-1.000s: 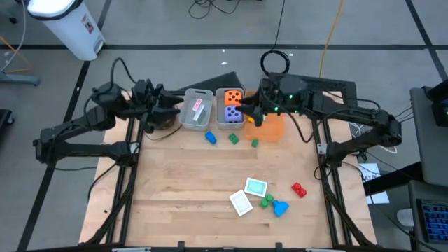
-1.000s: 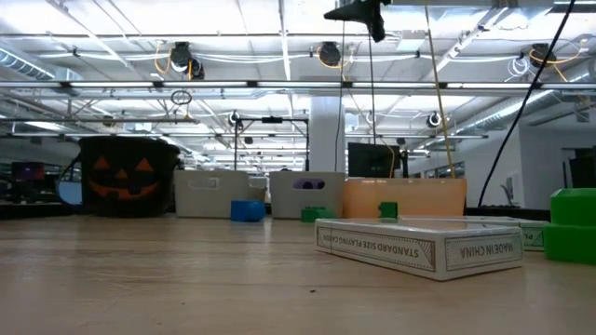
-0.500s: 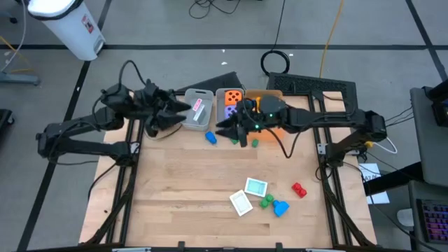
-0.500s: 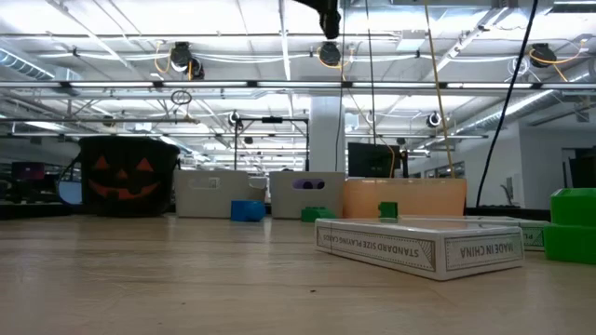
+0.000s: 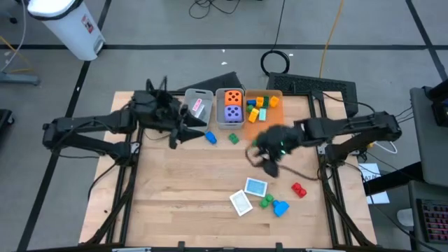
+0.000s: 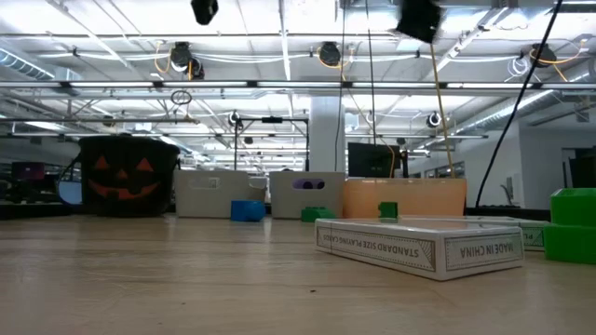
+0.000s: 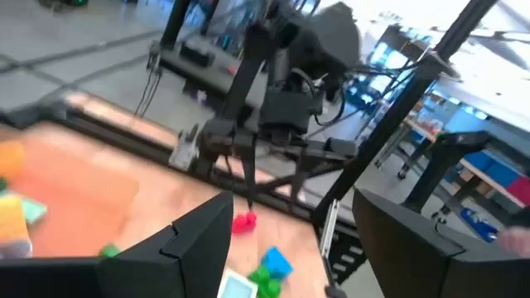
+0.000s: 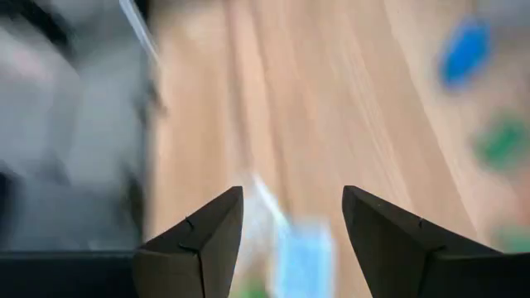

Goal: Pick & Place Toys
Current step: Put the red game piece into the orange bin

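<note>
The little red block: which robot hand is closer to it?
Right. The right gripper hangs near the red block; the left gripper is far across, by the grey bin.

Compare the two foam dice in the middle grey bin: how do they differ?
The orange die lies at the far end of the grey bin; the purple die lies nearer the table's middle. The orange die has dark spots, the purple die too. Both sit side by side in one bin.

right hand (image 5: 267, 162) motion-blurred from above, green block (image 6: 570, 223) cut off at frame edge
</note>
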`<control>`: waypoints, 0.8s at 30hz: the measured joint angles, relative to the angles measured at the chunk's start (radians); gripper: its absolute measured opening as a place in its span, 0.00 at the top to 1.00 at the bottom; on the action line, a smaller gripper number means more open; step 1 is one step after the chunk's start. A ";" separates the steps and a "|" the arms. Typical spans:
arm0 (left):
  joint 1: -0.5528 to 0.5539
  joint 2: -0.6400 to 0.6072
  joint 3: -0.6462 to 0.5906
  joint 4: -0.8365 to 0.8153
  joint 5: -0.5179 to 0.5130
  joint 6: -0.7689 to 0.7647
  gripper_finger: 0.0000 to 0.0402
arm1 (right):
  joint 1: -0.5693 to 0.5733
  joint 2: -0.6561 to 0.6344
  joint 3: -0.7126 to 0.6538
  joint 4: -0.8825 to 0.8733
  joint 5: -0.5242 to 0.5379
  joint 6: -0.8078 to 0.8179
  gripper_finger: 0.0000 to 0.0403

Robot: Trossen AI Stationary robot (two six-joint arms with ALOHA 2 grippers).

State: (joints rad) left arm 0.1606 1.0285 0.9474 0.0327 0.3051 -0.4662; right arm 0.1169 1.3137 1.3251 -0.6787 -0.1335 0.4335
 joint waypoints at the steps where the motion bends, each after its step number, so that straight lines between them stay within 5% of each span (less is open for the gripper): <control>1: -0.012 0.012 0.000 -0.001 -0.014 -0.006 0.37 | 0.023 -0.009 0.000 -0.101 0.016 -0.006 0.51; 6: -0.064 0.074 0.000 0.017 -0.094 -0.033 0.37 | 0.142 -0.037 0.000 -0.484 0.051 0.094 0.51; 10: -0.081 0.115 0.000 0.070 -0.107 -0.051 0.37 | 0.262 -0.055 -0.001 -0.682 0.176 0.291 0.51; 16: -0.084 0.155 0.000 0.142 -0.113 -0.067 0.37 | 0.450 -0.080 -0.017 -0.709 0.351 0.586 0.51; 24: -0.083 0.161 0.000 0.160 -0.115 -0.068 0.37 | 0.590 -0.084 -0.198 -0.568 0.288 0.821 0.51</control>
State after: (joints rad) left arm 0.0779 1.1899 0.9474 0.1929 0.1902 -0.5338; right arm 0.7067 1.2301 1.1270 -1.2463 0.1542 1.2543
